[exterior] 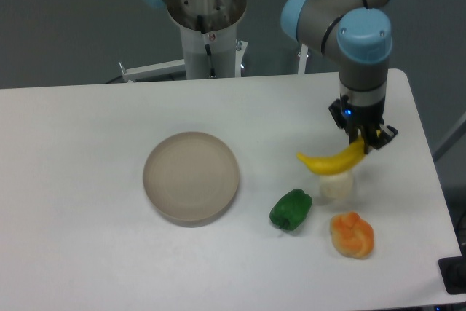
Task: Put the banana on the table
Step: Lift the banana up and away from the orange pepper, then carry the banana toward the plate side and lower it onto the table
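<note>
White table [87,180] lies beneath our gripper [362,138], which we see clamped on one end of the banana [329,161]; it hangs lifted, extending left over a pale round object [336,186].

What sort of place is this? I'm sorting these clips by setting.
Probably a robotics lab or test bench: an industrial arm's gripper holds a toy banana over a bare white table, with a toy pepper and an empty plate.
</note>
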Robot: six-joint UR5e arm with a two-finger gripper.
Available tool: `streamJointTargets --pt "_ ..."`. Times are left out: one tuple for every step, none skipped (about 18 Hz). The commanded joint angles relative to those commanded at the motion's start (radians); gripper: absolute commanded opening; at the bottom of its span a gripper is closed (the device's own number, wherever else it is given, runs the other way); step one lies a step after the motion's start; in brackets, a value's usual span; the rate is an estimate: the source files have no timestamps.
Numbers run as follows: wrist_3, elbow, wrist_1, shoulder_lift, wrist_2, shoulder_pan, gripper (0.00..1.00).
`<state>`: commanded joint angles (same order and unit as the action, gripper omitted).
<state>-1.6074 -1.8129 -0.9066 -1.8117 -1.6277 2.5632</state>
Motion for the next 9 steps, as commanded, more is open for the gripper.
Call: streamJointTargets --pt "-0.023 -0.02 -0.002 0.011 0.012 0.008 0.19" --pt "-0.041 -0.049 -0.002 0.017 0.018 0.021 0.19" --pt "-0.055 -0.075 -0.002 0.017 0.017 0.023 0.19" --pt "-0.063 -0.095 0.001 0.018 0.017 0.023 0.19" --pt "-0.063 -0.111 -0.002 0.017 0.019 0.025 0.19" --pt "-0.063 -0.123 -0.003 0.017 0.02 0.028 0.19" --pt "-0.062 -0.126 -0.011 0.015 0.014 0.029 0.19" --pt "-0.062 -0.141 -0.011 0.014 0.015 0.031 0.19" --pt "-0.062 -0.164 -0.009 0.014 0.02 0.034 0.19"
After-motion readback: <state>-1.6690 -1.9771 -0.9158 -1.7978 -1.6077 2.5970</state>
